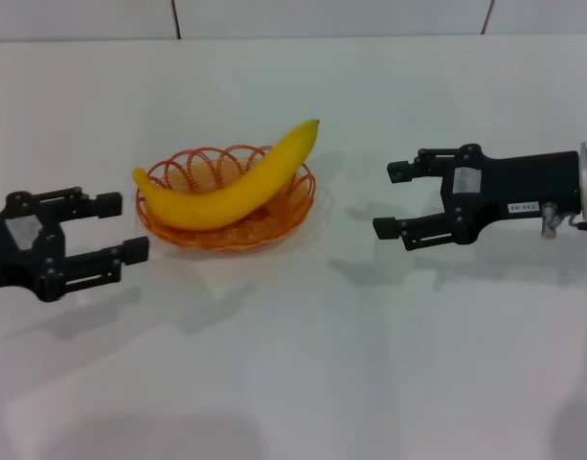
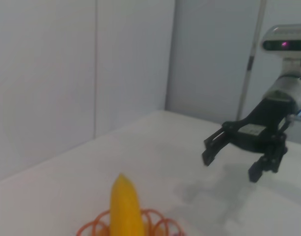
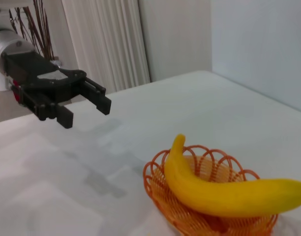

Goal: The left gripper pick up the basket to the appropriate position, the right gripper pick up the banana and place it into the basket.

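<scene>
I note the banana [image 1: 237, 182] lying in the basket [image 1: 303, 203] toward the worktop's [image 1: 370, 364] far edge; left gripper [image 1: 128, 227] and right gripper [image 1: 393, 200] flank it, jaws apart, empty.

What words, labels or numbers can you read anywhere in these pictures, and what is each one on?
No text can be read in any view.
Small white label on the right gripper arm: dark characters, too small and blurred to read.
Pale patch on the left gripper: no characters can be made out.
The banana and the basket: no sticker or marking visible.
Both grippers are open, one on each side of the basket.
</scene>
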Controlling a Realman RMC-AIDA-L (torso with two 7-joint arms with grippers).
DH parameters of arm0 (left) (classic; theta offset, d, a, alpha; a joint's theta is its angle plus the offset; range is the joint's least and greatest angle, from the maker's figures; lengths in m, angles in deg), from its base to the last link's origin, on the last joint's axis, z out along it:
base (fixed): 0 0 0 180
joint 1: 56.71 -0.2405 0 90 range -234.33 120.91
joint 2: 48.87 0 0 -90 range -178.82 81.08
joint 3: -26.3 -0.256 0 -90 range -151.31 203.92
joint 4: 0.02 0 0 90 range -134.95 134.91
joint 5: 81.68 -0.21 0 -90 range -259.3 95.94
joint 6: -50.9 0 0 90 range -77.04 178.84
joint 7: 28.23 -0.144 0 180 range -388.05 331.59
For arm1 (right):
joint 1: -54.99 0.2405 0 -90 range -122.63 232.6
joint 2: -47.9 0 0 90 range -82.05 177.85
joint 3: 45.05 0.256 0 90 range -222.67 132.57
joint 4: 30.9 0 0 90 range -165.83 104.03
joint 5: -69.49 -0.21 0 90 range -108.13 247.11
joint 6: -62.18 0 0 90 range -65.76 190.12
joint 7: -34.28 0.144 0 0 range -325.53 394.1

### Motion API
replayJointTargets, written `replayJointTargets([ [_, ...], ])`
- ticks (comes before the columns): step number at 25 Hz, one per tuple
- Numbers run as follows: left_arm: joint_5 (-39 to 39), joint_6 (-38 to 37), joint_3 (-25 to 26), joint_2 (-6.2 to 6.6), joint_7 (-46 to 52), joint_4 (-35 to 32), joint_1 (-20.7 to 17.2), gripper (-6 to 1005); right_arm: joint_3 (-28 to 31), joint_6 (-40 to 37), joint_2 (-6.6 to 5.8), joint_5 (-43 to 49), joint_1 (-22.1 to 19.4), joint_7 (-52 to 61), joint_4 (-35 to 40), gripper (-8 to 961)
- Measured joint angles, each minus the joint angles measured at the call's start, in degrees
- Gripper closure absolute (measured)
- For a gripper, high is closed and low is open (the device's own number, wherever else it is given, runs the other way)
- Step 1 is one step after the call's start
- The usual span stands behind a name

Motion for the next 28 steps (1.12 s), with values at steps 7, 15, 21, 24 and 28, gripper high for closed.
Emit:
replayJointTargets([
  [7, -4.3, 0.0, 5.9, 0.00, 2.2, -0.3, -0.2, 324, 0.0, 2.6, 0.22, 3.1, 0.5, 2.9, 0.4, 90],
  [15, -6.1, 0.5, 7.8, -0.08, 2.7, -0.7, -0.9, 324, -0.2, 2.9, 0.35, 3.4, 0.5, 3.1, 0.5, 90],
  [21, -6.1, 0.5, 8.1, -0.13, 1.5, -0.5, -0.9, 324, 0.0, 2.9, 0.21, 3.7, 0.4, 3.1, 0.3, 91],
  [24, -6.1, 0.5, 8.1, -0.20, 0.9, -0.3, -0.9, 324, 0.0, 3.0, 0.23, 4.0, 0.4, 3.1, 0.3, 91],
  [28, -6.1, 0.5, 8.1, -0.20, 0.8, -0.2, -0.8, 324, 0.0, 3.0, 0.29, 4.0, 0.5, 3.0, 0.3, 91],
])
